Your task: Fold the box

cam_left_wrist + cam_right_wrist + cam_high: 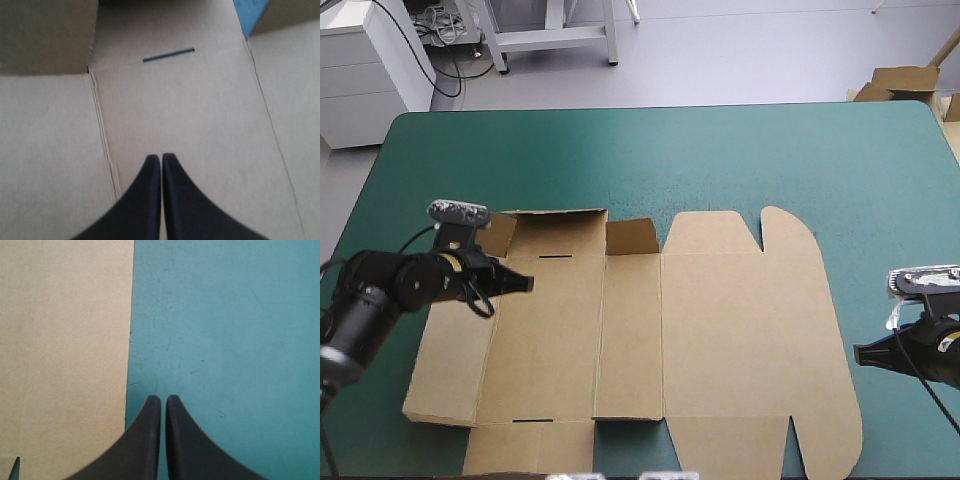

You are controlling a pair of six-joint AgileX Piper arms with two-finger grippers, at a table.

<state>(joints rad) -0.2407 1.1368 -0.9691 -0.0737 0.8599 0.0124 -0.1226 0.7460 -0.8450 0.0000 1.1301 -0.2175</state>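
Lying mostly flat on the teal-green bench [620, 160], the brown box [720, 330] is an unfolded cut sheet that reaches from the left-centre of the bench to the right, close to the near edge. Along its far left edge three flaps [558, 228] stand partly raised; the rest of the board rests flat.

The left pincer [525, 284] is over the sheet's left part, its black fingers clenched together into one point and grasping nothing. In the left wrist view that pincer [161, 157] points across a bare panel just beside a crease, with a thin dark slot [168, 54] ahead of it near the raised flap. The tips do not touch the board.

The right pincer [860, 353] sits just beside the sheet's right edge, over the bare cover. Its fingers are likewise pressed together and empty. In the right wrist view, the board's straight edge [129, 340] runs alongside this pincer [163, 399], which is off the board.
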